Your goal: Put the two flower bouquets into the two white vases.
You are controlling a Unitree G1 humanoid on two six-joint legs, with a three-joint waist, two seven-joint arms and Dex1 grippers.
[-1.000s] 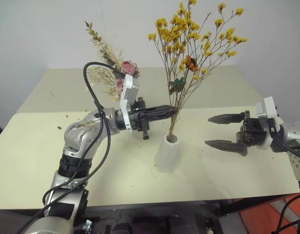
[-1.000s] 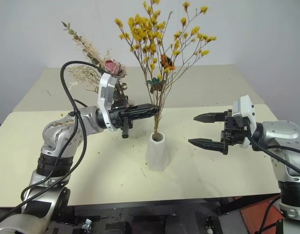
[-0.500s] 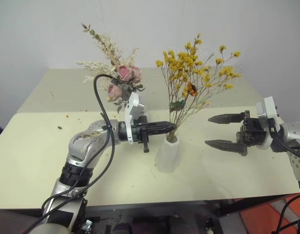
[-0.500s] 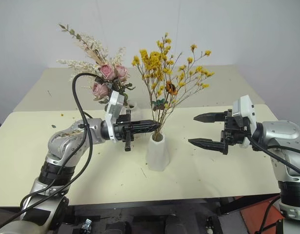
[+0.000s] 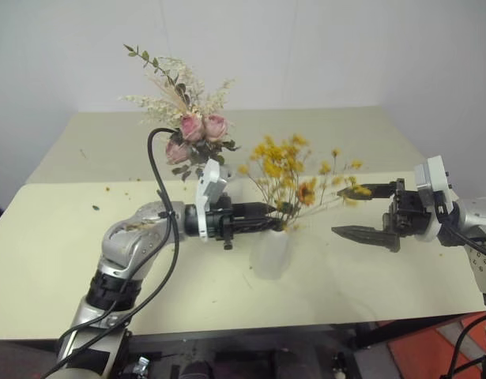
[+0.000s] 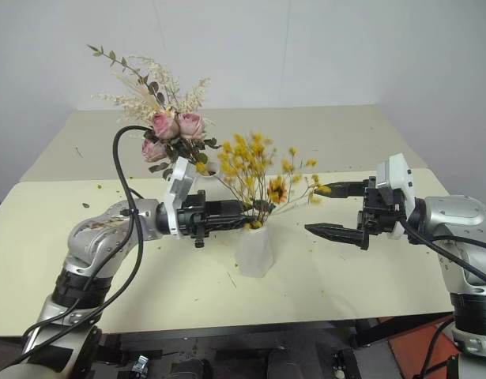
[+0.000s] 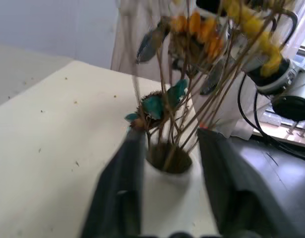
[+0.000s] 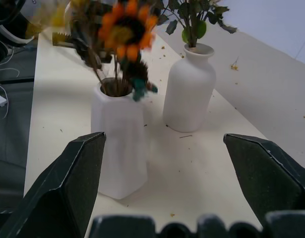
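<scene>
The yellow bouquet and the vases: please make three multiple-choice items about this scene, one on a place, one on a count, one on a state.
1. Where do the stems of the yellow bouquet stand?
A. in the tapered vase
B. flat on the table
C. in the right claw

2. How many white vases are on the table?
A. one
B. two
C. three

3. How are the fingers of the right claw?
A. shut on stems
B. shut on nothing
C. spread apart, holding nothing

Answers:
1 A, the left wrist view shows the brown stems going into the mouth of this vase.
2 B, the right wrist view shows the tapered vase and the bottle-shaped vase side by side.
3 C, both eye views show a clear gap between its two fingers.
</scene>
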